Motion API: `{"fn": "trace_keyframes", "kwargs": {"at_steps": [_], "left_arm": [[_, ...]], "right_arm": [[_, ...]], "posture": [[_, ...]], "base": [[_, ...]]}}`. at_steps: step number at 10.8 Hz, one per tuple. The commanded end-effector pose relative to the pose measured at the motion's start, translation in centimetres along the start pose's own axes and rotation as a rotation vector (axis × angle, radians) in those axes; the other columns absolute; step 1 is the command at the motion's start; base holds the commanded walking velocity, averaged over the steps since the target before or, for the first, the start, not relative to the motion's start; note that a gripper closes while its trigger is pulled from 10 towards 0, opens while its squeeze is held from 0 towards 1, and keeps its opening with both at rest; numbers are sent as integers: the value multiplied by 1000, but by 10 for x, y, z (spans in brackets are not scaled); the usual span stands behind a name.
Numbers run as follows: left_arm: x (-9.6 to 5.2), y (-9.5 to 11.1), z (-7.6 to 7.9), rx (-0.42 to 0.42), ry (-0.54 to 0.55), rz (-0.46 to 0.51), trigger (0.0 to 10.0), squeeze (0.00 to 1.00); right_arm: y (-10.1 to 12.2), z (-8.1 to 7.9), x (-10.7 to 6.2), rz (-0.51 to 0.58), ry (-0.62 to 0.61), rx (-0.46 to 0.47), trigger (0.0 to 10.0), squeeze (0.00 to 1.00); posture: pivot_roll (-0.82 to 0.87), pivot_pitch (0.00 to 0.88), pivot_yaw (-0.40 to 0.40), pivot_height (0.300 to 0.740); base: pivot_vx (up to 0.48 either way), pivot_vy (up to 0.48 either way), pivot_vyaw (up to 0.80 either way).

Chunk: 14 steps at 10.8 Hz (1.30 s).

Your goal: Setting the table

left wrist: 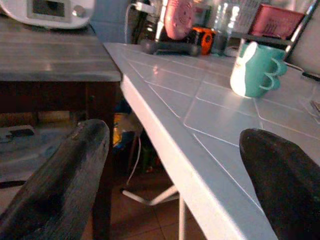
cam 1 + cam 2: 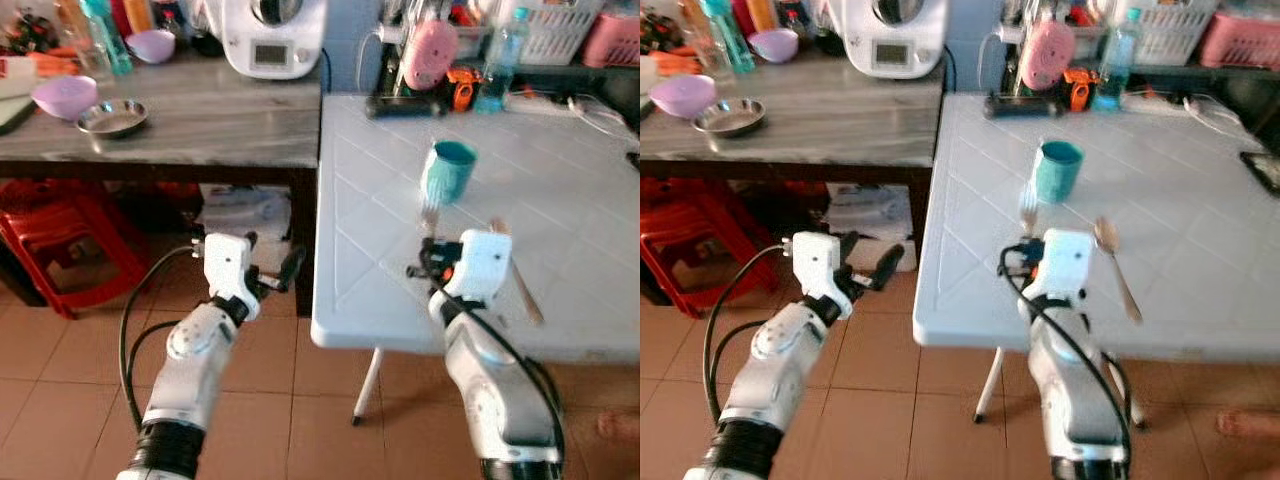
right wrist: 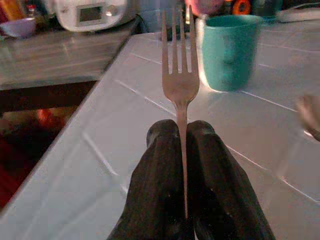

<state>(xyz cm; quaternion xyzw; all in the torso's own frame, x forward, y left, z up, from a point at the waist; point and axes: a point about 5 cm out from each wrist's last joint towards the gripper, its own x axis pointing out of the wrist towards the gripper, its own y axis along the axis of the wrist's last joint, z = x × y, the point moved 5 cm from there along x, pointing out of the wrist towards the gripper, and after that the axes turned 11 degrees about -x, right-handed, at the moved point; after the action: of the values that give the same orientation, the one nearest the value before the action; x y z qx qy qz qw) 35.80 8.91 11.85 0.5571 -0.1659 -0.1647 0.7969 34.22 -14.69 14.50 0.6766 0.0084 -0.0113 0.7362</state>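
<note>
Table [image 2: 560, 300], white, carries a teal mug [image 2: 449, 170] and a spoon [image 2: 1116, 262] already laid near its front edge. Right gripper [image 3: 182, 137], clamped on a fork [image 3: 179, 75], holds it above the tabletop, not yet placed. Left gripper [image 1: 172, 155] hangs spread and empty beside the table.

Silver arms with white wrist housings, looping black cables, long black gripper fingers [image 3: 165, 200]
</note>
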Motion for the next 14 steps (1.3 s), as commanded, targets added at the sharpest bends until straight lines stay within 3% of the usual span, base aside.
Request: {"fn": "trace_keyframes", "kwargs": {"at_steps": [1, 6, 12, 14], "left_arm": [[0, 3, -3, 17, 2, 4, 10000, 0], [3, 7, -7, 34, 37, 25, 10000, 0], [5, 10, -13, 49, 73, 37, 10000, 0], [6, 9, -13, 48, 72, 36, 10000, 0]], "right_arm": [[3, 1, -1, 14, -14, 11, 10000, 0], [5, 1, -3, 25, -11, 15, 10000, 0], [5, 3, -3, 30, -22, 22, 10000, 0], [5, 3, -3, 29, -26, 24, 10000, 0]], "posture": [[-3, 51, 46, 740], [-5, 50, 47, 740], [-9, 49, 50, 740], [-8, 47, 51, 740]], "base": [[0, 368, 0], [0, 372, 0], [0, 379, 702], [0, 386, 225]]}}
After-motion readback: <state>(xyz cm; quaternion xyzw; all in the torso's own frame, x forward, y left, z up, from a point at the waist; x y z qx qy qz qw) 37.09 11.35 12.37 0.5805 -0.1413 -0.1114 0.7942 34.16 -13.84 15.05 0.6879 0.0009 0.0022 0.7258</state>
